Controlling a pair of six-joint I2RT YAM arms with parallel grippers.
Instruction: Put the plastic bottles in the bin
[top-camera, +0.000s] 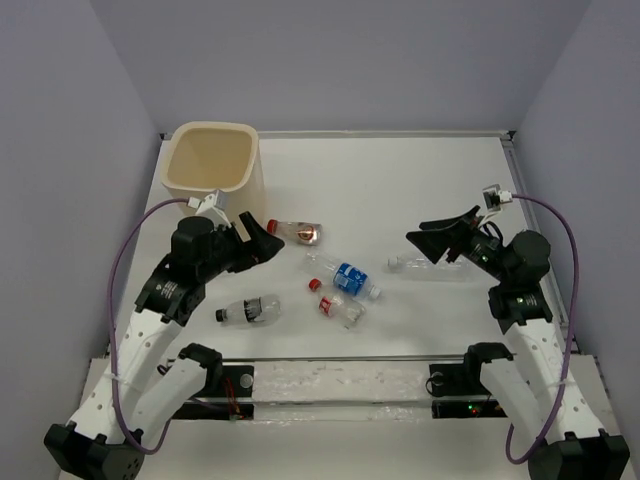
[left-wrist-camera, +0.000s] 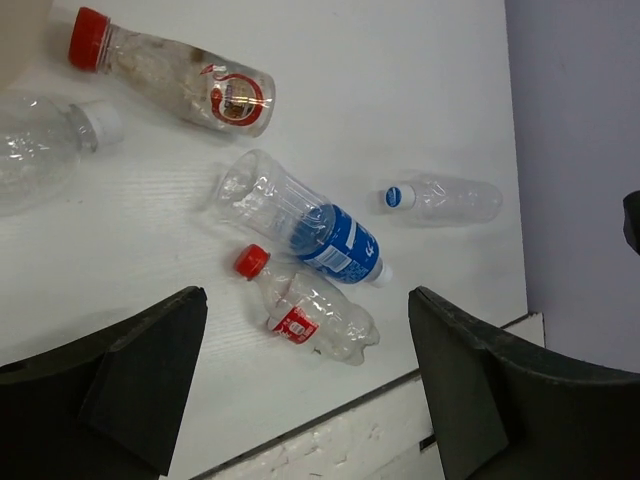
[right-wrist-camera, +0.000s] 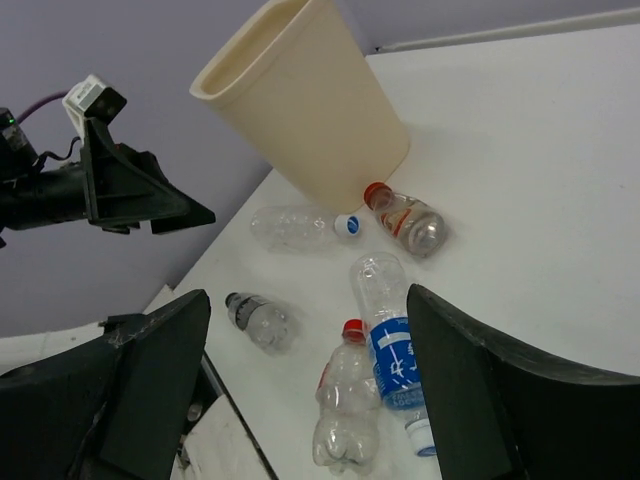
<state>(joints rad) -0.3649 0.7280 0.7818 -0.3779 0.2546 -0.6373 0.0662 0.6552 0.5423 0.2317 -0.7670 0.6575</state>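
Our left tool (top-camera: 265, 240) and right tool (top-camera: 425, 237) hang open and empty over the counter (top-camera: 400, 180), where six bottles (top-camera: 345, 277) lie on their sides outside the bin (top-camera: 245, 190), so we fear one rolling away or squirting from a closing pinch.

Cream bin (top-camera: 245, 190) stands upright far left. Clear bottles (top-camera: 347, 277) lie flat: one white-capped beside it, four clustered centre, one further right.
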